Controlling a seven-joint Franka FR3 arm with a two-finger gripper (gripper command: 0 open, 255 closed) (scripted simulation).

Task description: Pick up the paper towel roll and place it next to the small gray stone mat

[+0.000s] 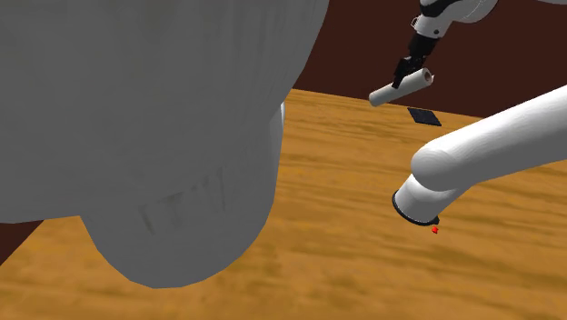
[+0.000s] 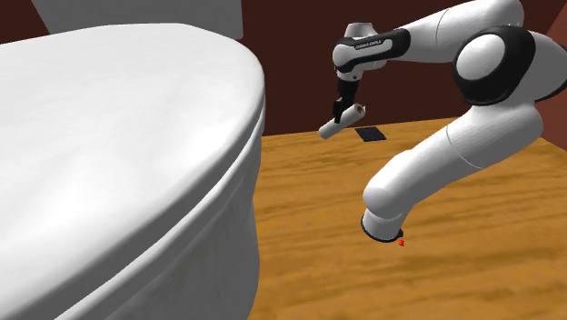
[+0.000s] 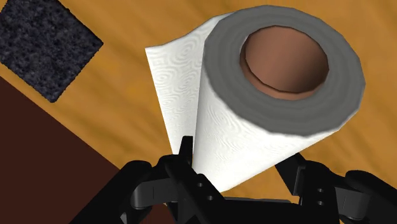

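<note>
Paper towel roll (image 1: 401, 89) hangs tilted in the air, clasped across its white side by the black gripper (image 1: 411, 76), whose fingers (image 3: 184, 162) press into the paper on both sides. In the wrist view its brown core faces the camera and a loose sheet stands off one side. It is above the wooden floor (image 1: 345, 236) at the far end of the scene, close to the dark brown wall (image 1: 509, 64). The small dark mat (image 1: 423, 116) lies flat on the floor just to the shoulder view's right of the roll and a little below it. A large white toilet (image 1: 136, 118) sits well apart on that view's left.

The carry looks nearly done. To finish well, the arm should shift slightly so the roll comes down on bare wood beside the mat, not on it. It should descend slowly and open only once the roll rests, since a roll laid on its side may roll away.
</note>
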